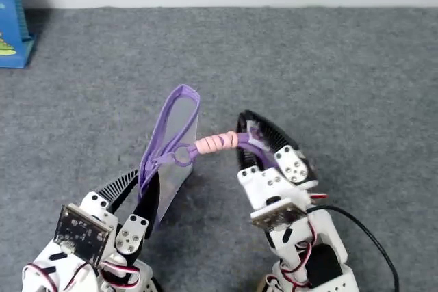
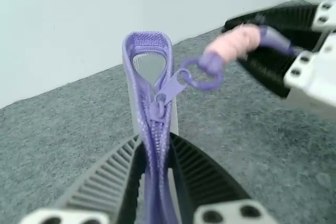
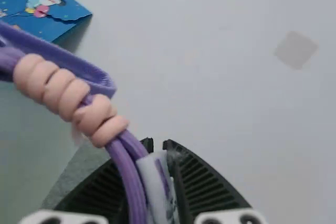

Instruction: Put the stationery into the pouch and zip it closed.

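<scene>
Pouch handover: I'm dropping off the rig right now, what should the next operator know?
Left gripper: jaws shut on the pouch, holding it upright on edge by its zipper side.
Right gripper: jaws shut on the purple pull cord with pink beads, which is tied to the slider.
Done: zip closed from the held end up to the slider.
Left: the far end gapes open; probably pull the cord toward that end. Whether the stationery is inside, I cannot tell.

Grey carpeted table (image 1: 342, 66), blue box (image 1: 11, 22) atop
</scene>
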`<state>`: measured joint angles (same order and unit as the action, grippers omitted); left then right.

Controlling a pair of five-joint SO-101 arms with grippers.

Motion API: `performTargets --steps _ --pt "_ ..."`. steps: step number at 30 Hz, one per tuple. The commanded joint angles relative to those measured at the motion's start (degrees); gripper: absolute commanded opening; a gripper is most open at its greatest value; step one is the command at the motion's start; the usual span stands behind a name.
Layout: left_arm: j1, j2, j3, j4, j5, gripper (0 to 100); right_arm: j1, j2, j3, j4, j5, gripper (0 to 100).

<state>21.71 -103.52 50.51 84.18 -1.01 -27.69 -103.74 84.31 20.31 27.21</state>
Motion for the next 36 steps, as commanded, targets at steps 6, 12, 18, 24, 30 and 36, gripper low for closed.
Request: performTargets --steps 6,12,18,24,30,36 --pt "0.1 -0.7 -3.1 -0.3 0.2 1 -10.0 -0.2 -0.9 8.8 -7.6 18.4" --pt "0.1 -0.7 -3.1 -0.3 0.2 1 -17.3 -0.2 -5.4 13.9 -15.8 18.4" --pt "0.1 -0.7 -3.1 -0.3 0.2 1 -21.3 -0.2 -10.4 17.2 -20.3 18.4" --pt "0.1 -0.7 -3.1 -0.2 0.2 1 -24.3 -0.2 -10.5 18.3 -24.6 18.5" --pt "0.1 -0.7 -3.1 -0.1 0.2 1 -28.9 -0.2 -10.5 28.3 -25.2 18.7" --pt "0.1 -0.7 -3.0 -0.1 0.2 1 -29.1 -0.2 -10.7 34.4 -25.2 18.8"
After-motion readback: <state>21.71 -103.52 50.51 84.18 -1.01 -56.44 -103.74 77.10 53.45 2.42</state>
